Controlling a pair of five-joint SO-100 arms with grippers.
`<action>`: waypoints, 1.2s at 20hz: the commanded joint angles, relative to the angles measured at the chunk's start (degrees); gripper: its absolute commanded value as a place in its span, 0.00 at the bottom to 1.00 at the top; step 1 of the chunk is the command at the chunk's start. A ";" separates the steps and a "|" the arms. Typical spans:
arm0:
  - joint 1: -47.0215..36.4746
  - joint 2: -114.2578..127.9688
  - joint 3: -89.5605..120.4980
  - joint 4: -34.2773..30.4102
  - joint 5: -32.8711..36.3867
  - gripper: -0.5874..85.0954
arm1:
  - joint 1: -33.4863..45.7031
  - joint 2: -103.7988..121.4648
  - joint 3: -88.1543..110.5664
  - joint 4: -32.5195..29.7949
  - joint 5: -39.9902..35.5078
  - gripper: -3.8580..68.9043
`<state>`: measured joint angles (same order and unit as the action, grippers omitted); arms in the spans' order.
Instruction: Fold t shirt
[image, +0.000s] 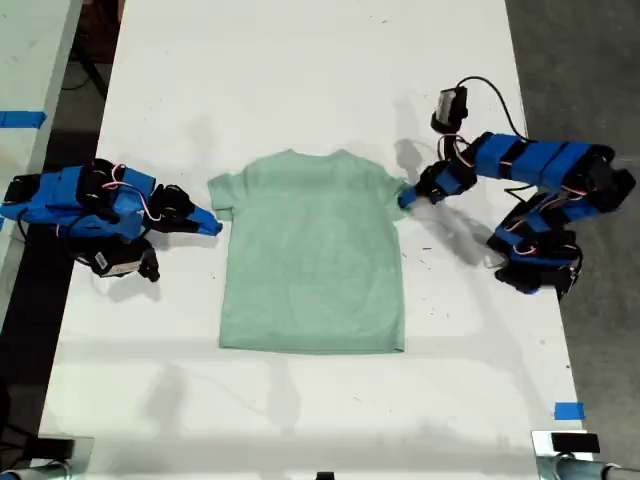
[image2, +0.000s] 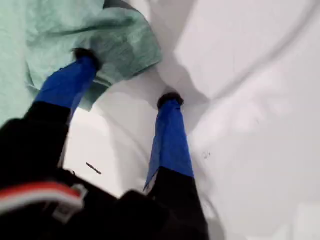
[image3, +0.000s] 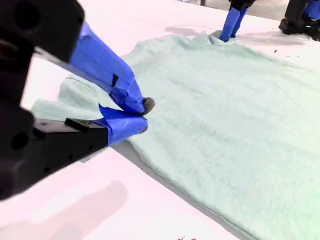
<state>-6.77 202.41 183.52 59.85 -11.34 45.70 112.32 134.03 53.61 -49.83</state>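
The pale mint-green t shirt (image: 312, 255) lies flat on the white table (image: 300, 90), neck toward the far edge. My first gripper (image: 408, 198) is at the sleeve on the exterior view's right. It is open (image2: 127, 76): one fingertip (image2: 85, 56) presses on the bunched sleeve (image2: 117, 40), the other rests on bare table. My second gripper (image: 212, 224) is at the sleeve on the exterior view's left. Its fingers (image3: 131, 95) are closed together just above the sleeve edge (image3: 70, 95), and I see no cloth between them.
Blue tape (image: 568, 411) marks the table near the exterior view's bottom right corner, with a black device (image: 572, 441) beside it. A second table with blue tape (image: 20, 119) stands at the exterior view's left. The first arm's base (image: 535, 262) sits by the right table edge.
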 joint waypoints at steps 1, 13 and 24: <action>0.18 0.26 0.97 0.26 -0.70 0.01 | 0.97 -8.61 -6.33 -2.55 -2.55 0.06; 0.26 0.26 0.97 0.53 -0.79 0.01 | -13.89 -8.96 -41.31 20.30 2.29 0.07; 0.35 0.26 0.97 0.00 -1.58 0.01 | -22.06 -7.47 -62.67 31.90 4.57 0.41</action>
<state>-6.77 202.41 183.52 60.29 -12.30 22.85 89.82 72.77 80.95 -44.21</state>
